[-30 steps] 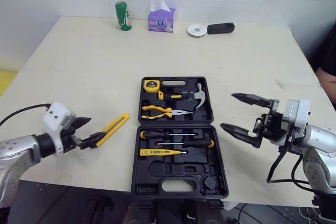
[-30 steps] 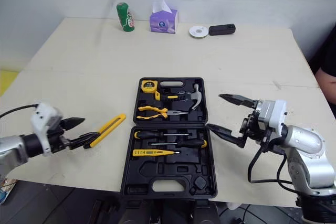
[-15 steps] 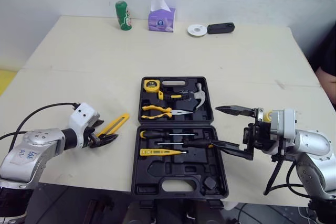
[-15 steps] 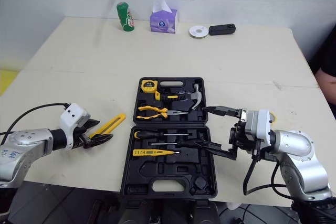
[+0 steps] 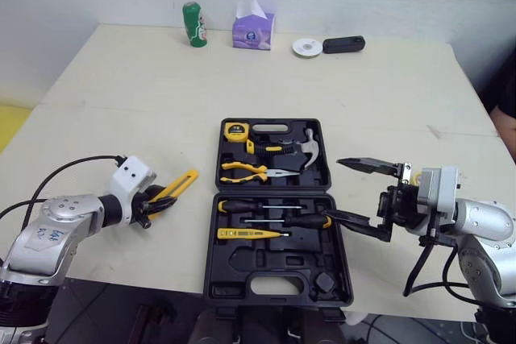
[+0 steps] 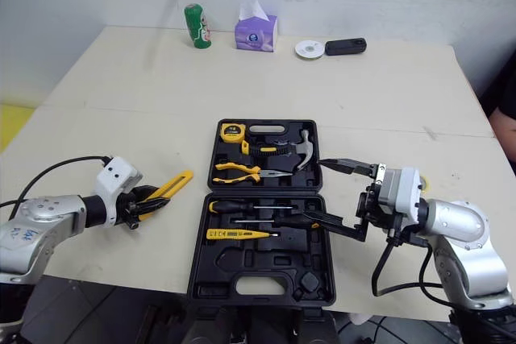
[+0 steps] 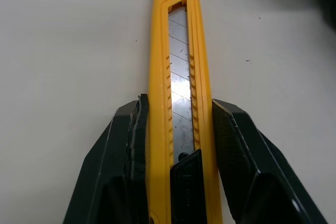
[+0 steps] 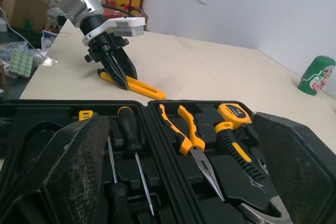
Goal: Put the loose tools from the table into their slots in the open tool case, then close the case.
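A yellow utility knife (image 5: 176,188) lies on the table left of the open black tool case (image 5: 211,267). My left gripper (image 5: 158,200) is shut on its near end; in the left wrist view both fingers (image 7: 126,145) press the sides of the knife (image 7: 178,77), whose segmented blade shows. The case holds a tape measure (image 5: 235,129), a hammer (image 5: 305,147), pliers (image 5: 242,171), two screwdrivers (image 5: 270,209) and a yellow tester (image 5: 250,234). My right gripper (image 5: 334,189) stands open at the case's right edge, holding nothing.
At the far edge of the table stand a green can (image 5: 193,23) and a purple tissue box (image 5: 253,31), with a white disc (image 5: 305,47) and a black device (image 5: 344,43) beside them. A person's dark sleeve (image 5: 508,90) shows at the right edge.
My left gripper went from open around the knife's end to shut on it. The right gripper came in from the right to the case's edge, staying open.
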Robot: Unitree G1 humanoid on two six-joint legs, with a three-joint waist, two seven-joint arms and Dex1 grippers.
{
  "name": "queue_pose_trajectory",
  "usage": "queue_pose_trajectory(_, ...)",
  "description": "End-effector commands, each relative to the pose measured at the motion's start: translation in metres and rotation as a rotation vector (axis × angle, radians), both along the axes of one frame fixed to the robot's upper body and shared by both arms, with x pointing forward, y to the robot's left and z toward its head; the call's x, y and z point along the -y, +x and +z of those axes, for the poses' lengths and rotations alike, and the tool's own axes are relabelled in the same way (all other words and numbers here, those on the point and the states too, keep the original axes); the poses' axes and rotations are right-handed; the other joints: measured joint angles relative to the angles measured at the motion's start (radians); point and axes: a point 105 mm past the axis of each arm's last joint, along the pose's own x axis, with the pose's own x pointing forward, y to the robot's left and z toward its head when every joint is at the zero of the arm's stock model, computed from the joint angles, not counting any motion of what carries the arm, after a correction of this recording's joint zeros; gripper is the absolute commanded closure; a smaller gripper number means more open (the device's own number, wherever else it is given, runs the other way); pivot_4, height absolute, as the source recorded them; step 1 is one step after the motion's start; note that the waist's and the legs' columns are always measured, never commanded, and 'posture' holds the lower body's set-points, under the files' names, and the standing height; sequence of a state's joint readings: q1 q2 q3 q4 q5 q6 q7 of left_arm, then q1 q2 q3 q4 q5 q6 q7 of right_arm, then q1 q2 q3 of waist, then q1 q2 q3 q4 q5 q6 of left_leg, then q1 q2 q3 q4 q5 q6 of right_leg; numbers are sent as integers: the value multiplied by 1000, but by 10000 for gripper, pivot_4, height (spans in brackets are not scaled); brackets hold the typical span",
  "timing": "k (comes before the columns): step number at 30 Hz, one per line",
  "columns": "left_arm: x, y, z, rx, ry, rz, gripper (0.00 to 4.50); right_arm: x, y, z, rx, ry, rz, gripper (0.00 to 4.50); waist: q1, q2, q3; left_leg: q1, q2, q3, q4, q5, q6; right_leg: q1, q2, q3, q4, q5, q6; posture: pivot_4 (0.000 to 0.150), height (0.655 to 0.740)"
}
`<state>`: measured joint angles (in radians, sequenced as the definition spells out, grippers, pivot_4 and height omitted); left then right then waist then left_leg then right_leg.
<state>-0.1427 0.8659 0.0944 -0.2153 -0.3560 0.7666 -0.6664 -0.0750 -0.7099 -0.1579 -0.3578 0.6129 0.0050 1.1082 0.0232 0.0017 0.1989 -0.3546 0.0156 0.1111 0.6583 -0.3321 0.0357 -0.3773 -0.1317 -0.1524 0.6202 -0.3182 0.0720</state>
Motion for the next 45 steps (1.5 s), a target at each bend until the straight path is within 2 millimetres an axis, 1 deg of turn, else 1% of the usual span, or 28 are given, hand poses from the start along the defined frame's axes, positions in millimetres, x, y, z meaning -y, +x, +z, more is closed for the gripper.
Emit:
queue_pose_trajectory(1, -2, -13, -31, -137, 6, 4, 32289, 0, -2, 8, 43, 7, -2, 0, 0, 0, 0, 0, 0, 0, 0, 0, 0, 0, 0, 0, 0, 0, 0, 1500, 7400)
queue_pose_trajectory(6, -3, -9, -26, -91, 16, -5, 32289, -1, -2, 7, 40, 6, -2, 0, -1, 0, 0, 0, 0, 0, 0, 0, 0, 0, 0, 0, 0, 0, 0, 1500, 7400)
queue_pose_trajectory(9, -5, -5, -19, -50, 13, -11, 32289, -1, -2, 6, 37, 4, -4, 0, 0, 0, 0, 0, 0, 0, 0, 0, 0, 0, 0, 0, 0, 0, 0, 1500, 7400)
queue_pose_trajectory(11, -10, -1, -5, 14, 6, -33, 32289, 0, -2, 5, 37, -1, -7, 0, 0, 0, 0, 0, 0, 0, 0, 0, 0, 0, 0, 0, 0, 0, 0, 1500, 7400)
queue_pose_trajectory(12, -8, 0, 4, 55, -12, -65, 32289, 1, -1, 5, 39, -4, -11, 0, 0, 0, 0, 0, 0, 0, 0, 0, 0, 0, 0, 0, 0, 0, 0, 1500, 7400)
queue_pose_trajectory(15, 8, -1, 33, 173, -75, -205, 32289, 8, 1, 7, 48, -7, -50, 0, 0, -1, 1, 0, 0, 0, 0, 0, 0, -1, 0, 0, 0, 0, 0, 1500, 7400)
queue_pose_trajectory(17, 14, -3, 47, 218, -84, -273, 32289, 12, 2, 8, 51, -13, -70, 0, 0, -3, 2, -2, 0, 0, 0, 0, 0, -2, 0, 0, 0, 0, 0, 1500, 7400)
queue_pose_trajectory(19, 15, -2, 56, 243, -72, -305, 32289, 15, 1, 8, 49, -20, -75, 0, 2, -3, 2, -3, 0, -1, 0, 0, 0, -2, 0, -1, -1, 0, 0, 1500, 7400)
queue_pose_trajectory(20, 23, -3, 66, 276, -73, -362, 32289, 17, 0, 7, 44, -27, -77, 0, 3, -3, 2, -3, 0, -1, 0, 0, 0, -2, 0, -2, -1, 0, 0, 1500, 7400)
queue_pose_trajectory(22, 33, -5, 77, 311, -75, -431, 32289, 18, -1, 7, 39, -34, -80, 0, 2, -3, 2, -5, 0, -2, 1, 0, 0, -2, 0, -3, -1, 0, 0, 1500, 7400)
queue_pose_trajectory(23, 43, -7, 83, 319, -94, -471, 32289, 19, -1, 7, 36, -37, -85, 0, 2, -3, 2, -5, 0, -2, 2, 0, 0, -2, 0, -4, -1, 0, 0, 1500, 7400)
queue_pose_trajectory(24, 61, -11, 90, 338, -117, -550, 32289, 23, -1, 6, 31, -45, -103, 0, 2, -3, 2, -6, 0, -3, 2, 0, 1, -2, 0, -4, -1, 0, 0, 1500, 7400)
queue_pose_trajectory(26, 91, -21, 98, 335, -152, -683, 32289, 31, -2, 4, 23, -56, -134, 0, 5, -4, 2, -6, 0, -3, 3, 0, 1, -1, 0, -5, -1, 0, 0, 1500, 7400)
queue_pose_trajectory(28, 111, -30, 99, 307, -160, -776, 32289, 37, -3, 2, 14, -66, -153, 0, 3, -4, 2, -8, 0, -5, 4, 1, 1, -1, 0, -6, 0, 1, 1, 1500, 7400)
queue_pose_trajectory(30, 126, -33, 99, 283, -178, -823, 32289, 41, -5, 0, 0, -80, -158, 0, 1, -4, 2, -8, 0, -4, 5, 1, 3, 1, 1, -5, 0, 1, 2, 1500, 7400)
queue_pose_trajectory(32, 137, -37, 95, 239, -201, -855, 32289, 42, -8, -2, -11, -97, -150, 0, -1, -4, 3, -8, 0, -4, 5, 2, 3, 1, 2, -5, 0, 1, 2, 1500, 7400)
queue_pose_trajectory(33, 143, -39, 89, 206, -196, -876, 32289, 44, -11, -2, -16, -100, -150, 0, -2, -4, 3, -8, 0, -4, 5, 3, 3, 1, 2, -5, 0, 1, 2, 1500, 7400)
queue_pose_trajectory(35, 152, -42, 82, 153, -187, -897, 32289, 46, -16, -2, -24, -106, -154, 0, -1, -5, 3, -7, 0, -4, 5, 4, 2, 1, 3, -5, 0, 1, 2, 1500, 7400)
queue_pose_trajectory(38, 162, -52, 70, 54, -172, -939, 32289, 51, -25, -2, -38, -121, -171, 0, 3, -5, 3, -7, 0, -5, 5, 4, 3, 1, 2, -5, -1, 1, 2, 1500, 7400)
queue_pose_trajectory(43, 180, -68, 49, -44, -98, -1016, 32289, 52, -42, -5, -75, -133, -179, 0, 5, -5, 3, -10, 0, -6, 6, 4, 3, 1, 2, -6, -1, 2, 3, 1500, 7400)
queue_pose_trajectory(45, 187, -71, 45, -50, -92, -1035, 32289, 52, -46, -6, -89, -139, -181, 0, 6, -5, 3, -11, 0, -8, 6, 4, 3, 1, 3, -7, -1, 2, 3, 1500, 7400)
